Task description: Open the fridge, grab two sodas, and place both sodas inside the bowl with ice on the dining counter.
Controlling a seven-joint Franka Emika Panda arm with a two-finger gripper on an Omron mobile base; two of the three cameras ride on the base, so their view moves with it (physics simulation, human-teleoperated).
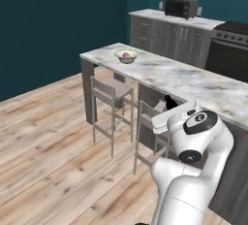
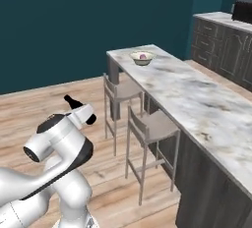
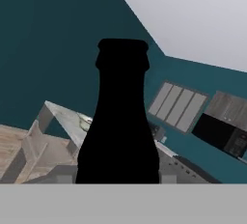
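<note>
While I hold my hand [image 1: 169, 101] raised beside the near stool [image 1: 151, 122], it is clamped on the dark soda [image 3: 119, 117], whose black neck stands upright before my wrist camera. The bench [image 1: 184, 78] runs long from its far left corner towards me, its near edge over two stools. The bowl [image 1: 126, 56] sits near that far end, just inside the edge, with a small round purple thing [image 1: 126, 55] in it. Bare wooden floor [image 1: 53, 132] lies wide on the left.
</note>
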